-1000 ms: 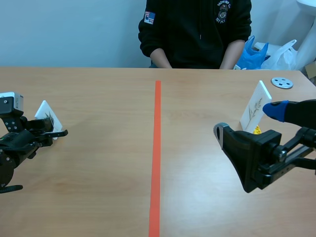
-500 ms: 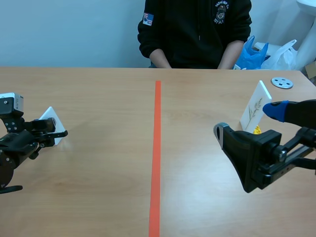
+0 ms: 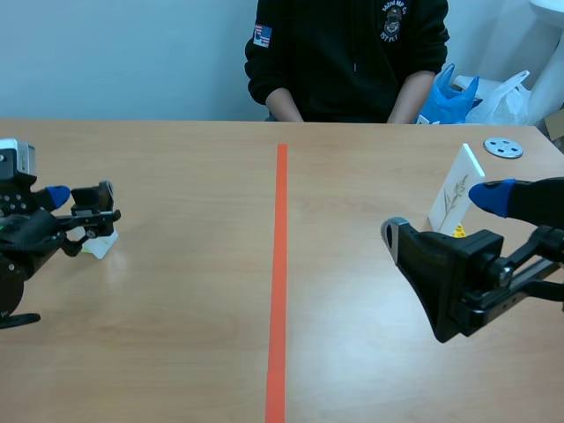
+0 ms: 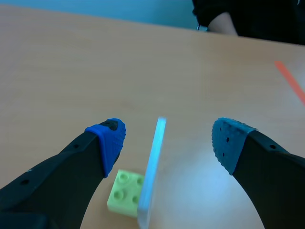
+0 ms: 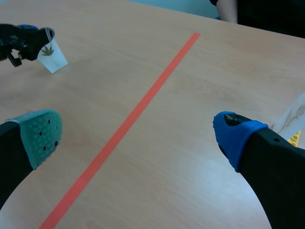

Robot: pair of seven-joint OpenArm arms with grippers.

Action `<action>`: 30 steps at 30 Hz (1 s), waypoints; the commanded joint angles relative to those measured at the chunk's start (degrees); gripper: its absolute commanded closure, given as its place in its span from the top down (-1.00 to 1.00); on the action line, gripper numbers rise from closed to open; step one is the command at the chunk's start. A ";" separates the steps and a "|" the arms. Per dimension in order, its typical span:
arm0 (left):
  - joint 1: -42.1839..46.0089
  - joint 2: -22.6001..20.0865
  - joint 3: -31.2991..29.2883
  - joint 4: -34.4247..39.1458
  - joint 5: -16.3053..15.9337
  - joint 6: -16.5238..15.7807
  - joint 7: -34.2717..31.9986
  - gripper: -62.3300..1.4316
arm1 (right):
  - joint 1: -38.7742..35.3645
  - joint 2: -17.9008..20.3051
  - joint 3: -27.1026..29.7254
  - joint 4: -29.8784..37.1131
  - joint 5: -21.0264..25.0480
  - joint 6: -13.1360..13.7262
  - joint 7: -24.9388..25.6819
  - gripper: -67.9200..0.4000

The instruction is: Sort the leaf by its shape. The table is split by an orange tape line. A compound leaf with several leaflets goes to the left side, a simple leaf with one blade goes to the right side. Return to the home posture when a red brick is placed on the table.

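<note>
1. Nearest to us, the right gripper (image 5: 140, 133) hangs right of the line (image 3: 279, 264), fingers spread wide with nothing between them. We find no change in it over the last second.

2. Just beyond it, also right of the line, the right card (image 3: 458, 196) stands on its yellow base (image 3: 458, 232). It has not shifted.

3. Well left of the line sits the left gripper (image 4: 169, 140). This is where the change is. A second ago, and half a second ago, its fingers pinch the left card (image 4: 153, 167). Now they stand apart, one on each side of the card, and neither touches it. The card stands upright on its green base (image 4: 125, 193) on the table (image 3: 176, 335), free of the gripper.

4. In the right wrist view, the leaf on this card fans into several leaflets. We therefore judge it compound, and its place left of the line correct. We take the release as complete.

5. The remaining step, in our judgement, is to draw the left arm back without tipping the card, which is still between the fingers.

6. At the far end of the line a person (image 3: 348, 57) sits. We see no red brick, so nothing yet calls for the home posture.
</note>
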 commanded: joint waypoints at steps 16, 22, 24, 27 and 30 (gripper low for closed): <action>7.41 -9.05 -5.07 37.68 3.32 -0.57 21.29 0.33 | 0.68 0.63 0.81 -0.07 0.63 -0.04 1.33 1.00; 18.05 -9.01 -6.58 52.37 6.64 -1.84 25.94 0.33 | 0.66 0.66 3.21 -0.07 1.51 0.02 1.16 1.00; 22.21 -8.98 -6.58 56.04 8.28 -2.05 25.90 0.46 | 0.66 0.66 4.15 -0.07 2.16 0.46 0.76 1.00; 28.46 -8.98 -6.60 60.37 9.25 -2.10 25.73 0.86 | 0.57 0.66 5.14 -0.07 3.26 1.31 -0.28 1.00; 34.75 -8.76 -6.60 63.80 10.23 -2.34 25.73 1.00 | 0.22 0.94 5.55 -0.07 3.23 1.55 -0.94 1.00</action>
